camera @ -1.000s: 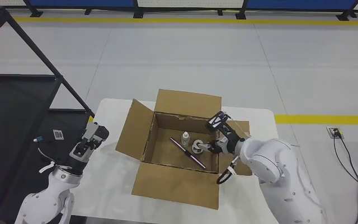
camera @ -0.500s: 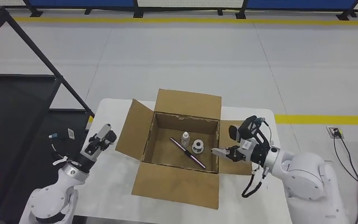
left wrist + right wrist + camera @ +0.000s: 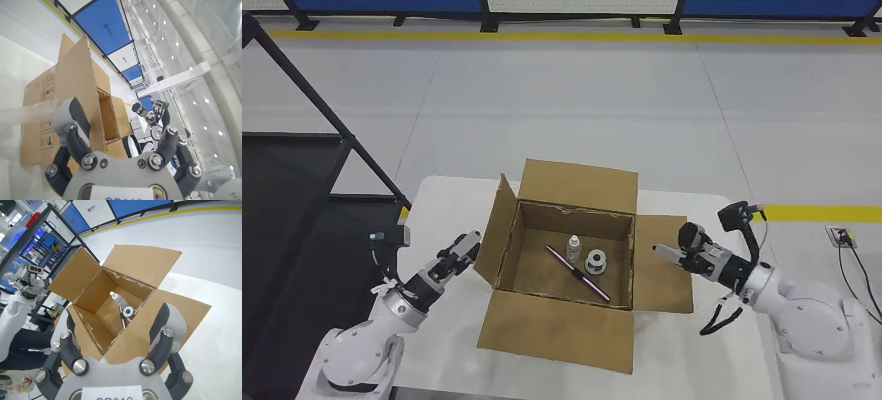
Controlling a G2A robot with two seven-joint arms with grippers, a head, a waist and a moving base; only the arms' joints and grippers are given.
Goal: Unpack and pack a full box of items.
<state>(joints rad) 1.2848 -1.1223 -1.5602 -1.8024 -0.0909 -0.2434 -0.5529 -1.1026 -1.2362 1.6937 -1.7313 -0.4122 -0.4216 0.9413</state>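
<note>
My left claw [image 3: 467,245] and right claw [image 3: 660,250] gape empty; the left, beside the upright flap [image 3: 500,215] of the brown cardboard box [image 3: 577,180], could shove it askew.

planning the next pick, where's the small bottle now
Top view: the bottle sits inside the open box, near its far wall, beside the white ring and the dark rod.
</note>
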